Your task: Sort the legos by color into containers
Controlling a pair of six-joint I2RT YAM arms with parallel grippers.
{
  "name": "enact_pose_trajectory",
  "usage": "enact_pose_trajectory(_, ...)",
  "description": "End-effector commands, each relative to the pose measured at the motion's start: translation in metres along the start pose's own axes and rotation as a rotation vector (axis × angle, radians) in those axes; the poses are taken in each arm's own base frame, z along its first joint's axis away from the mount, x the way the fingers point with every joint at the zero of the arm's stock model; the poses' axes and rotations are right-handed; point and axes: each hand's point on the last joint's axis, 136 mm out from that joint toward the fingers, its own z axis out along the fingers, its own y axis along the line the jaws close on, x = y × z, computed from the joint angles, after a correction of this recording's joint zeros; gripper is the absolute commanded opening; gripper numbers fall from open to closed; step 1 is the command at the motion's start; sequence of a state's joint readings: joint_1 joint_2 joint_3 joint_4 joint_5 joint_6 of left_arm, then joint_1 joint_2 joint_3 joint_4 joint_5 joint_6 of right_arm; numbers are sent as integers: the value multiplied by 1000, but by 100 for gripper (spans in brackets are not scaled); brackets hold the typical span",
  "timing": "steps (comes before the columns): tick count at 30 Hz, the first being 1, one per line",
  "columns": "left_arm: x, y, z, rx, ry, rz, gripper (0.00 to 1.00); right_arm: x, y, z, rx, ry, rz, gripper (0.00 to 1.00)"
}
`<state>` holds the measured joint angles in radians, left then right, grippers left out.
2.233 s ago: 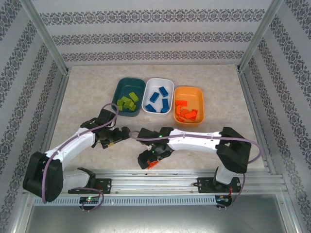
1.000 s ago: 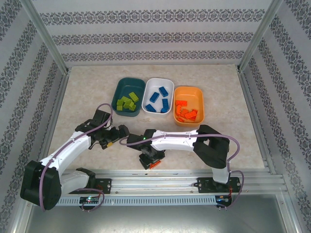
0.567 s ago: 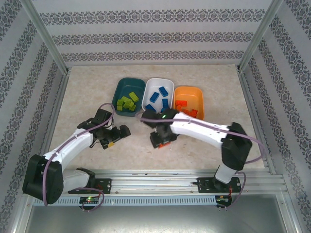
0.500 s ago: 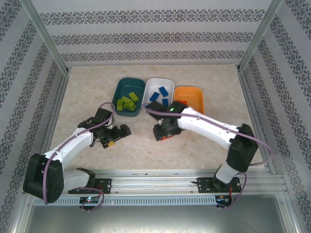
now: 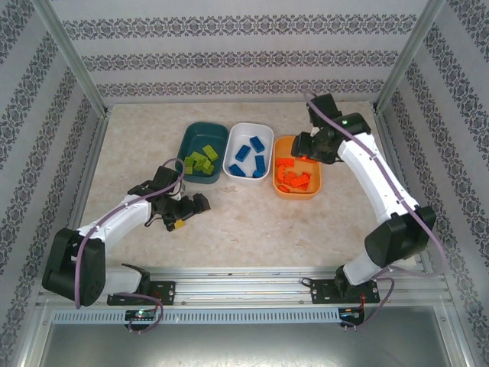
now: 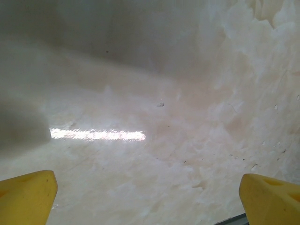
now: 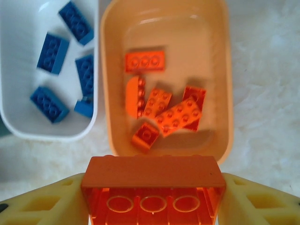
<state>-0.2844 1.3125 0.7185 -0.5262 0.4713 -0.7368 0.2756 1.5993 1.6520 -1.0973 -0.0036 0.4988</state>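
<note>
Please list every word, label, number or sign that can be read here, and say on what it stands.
There are none to read. The orange-red brick in the right gripper, the other legos, the teal tub, the white tub and the orange tub bear no legible print. The wallpaper carries only an ornamental pattern.

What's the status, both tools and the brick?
Left tool open, empty, over bare table. Right tool shut on orange-red brick, at orange tub edge. Matching bricks already inside; nothing blocking the drop.
</note>
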Motion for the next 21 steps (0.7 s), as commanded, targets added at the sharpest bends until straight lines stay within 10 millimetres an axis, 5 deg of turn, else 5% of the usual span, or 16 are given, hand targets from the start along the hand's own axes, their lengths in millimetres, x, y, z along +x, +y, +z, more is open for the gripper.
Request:
enact_pose_trajectory(1,-4,-20,0,50,2,62,100,-27,2,17,-39,-3,49,61)
enact_pose_trajectory(10,2,-31,9,42,41,99,100,-64,-8,82,11,81,81,61)
enact_pose_trajectory(21,5,-29,18,18,72,88,100,-57,-12,160,46,214,94,61)
